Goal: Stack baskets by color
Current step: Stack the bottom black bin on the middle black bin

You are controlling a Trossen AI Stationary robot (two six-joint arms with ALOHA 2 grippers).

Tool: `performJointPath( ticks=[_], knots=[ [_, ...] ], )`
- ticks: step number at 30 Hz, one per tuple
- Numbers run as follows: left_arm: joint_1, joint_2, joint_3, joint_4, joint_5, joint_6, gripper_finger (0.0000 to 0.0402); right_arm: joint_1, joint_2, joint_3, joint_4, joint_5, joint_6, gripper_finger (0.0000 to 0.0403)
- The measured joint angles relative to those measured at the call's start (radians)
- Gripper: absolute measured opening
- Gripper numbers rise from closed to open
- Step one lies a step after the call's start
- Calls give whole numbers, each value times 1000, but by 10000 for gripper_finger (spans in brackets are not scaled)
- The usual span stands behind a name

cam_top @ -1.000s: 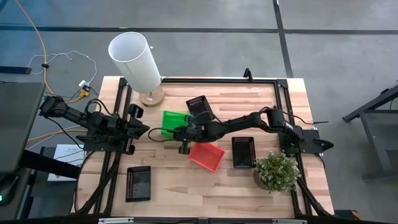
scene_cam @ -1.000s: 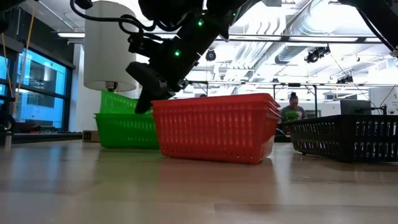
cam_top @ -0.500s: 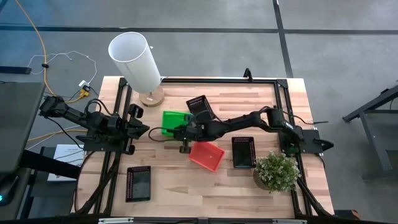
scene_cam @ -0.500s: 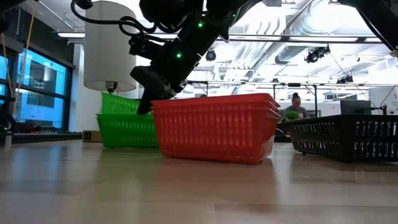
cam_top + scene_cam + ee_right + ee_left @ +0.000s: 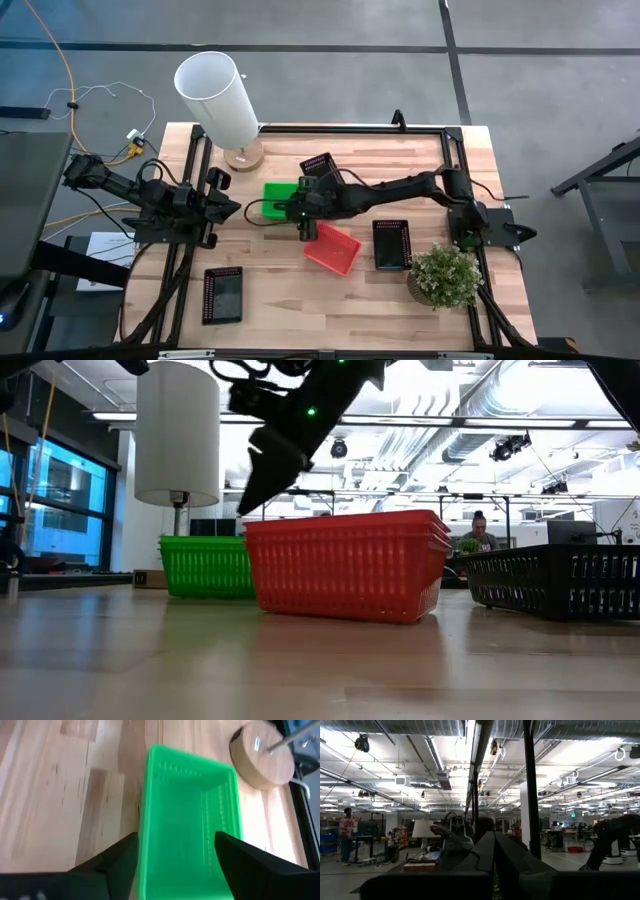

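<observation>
over the green basket [image 5: 279, 197] near bench [image 5: 280, 290] centre, the right gripper [image 5: 175, 851] is hovering w/ fingers [image 5: 120, 857] spread wide, gripping nothing. green basket is sitting flat just beside the red basket [image 5: 333, 248]. left gripper [image 5: 228, 208] is waiting at the bench's left edge, fingers closed.

A white cylinder [image 5: 218, 97] stands on a round wooden base [image 5: 243, 155] at the far left corner of the wooden worktop [image 5: 270, 295]. A potted plant [image 5: 443, 277] sits near the right front edge. An orange cable [image 5: 57, 62] and white wires [image 5: 110, 95] trail over the grey floor [image 5: 540, 90]. Far back in the hall a person [image 5: 478, 532] sits, and another person [image 5: 345, 834] stands.
</observation>
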Motion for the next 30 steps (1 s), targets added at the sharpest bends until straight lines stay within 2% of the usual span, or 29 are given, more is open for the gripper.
performJointPath(
  ticks=[4, 9, 15, 21, 26, 30],
  knots=[
    [0, 0, 0, -11, 0, 0, 0, -21, -51, -38, -82, -47, 2, 258],
    [0, -5, 0, -27, 0, 0, 0, -29, -220, -265, -10, -45, 36, 259],
    [0, -5, 0, -62, -50, 0, 0, -23, -560, -704, 387, -43, 169, 259],
    [0, -5, 1, -124, -194, 42, 0, -4, -827, -1086, 901, -46, 254, 259],
    [0, 3, 1, -173, -204, 38, 0, 0, -917, -1266, 1247, -50, 204, 259],
    [0, 11, 1, -177, -194, 42, 0, 0, -944, -1295, 1274, -50, 185, 259]
  ],
)
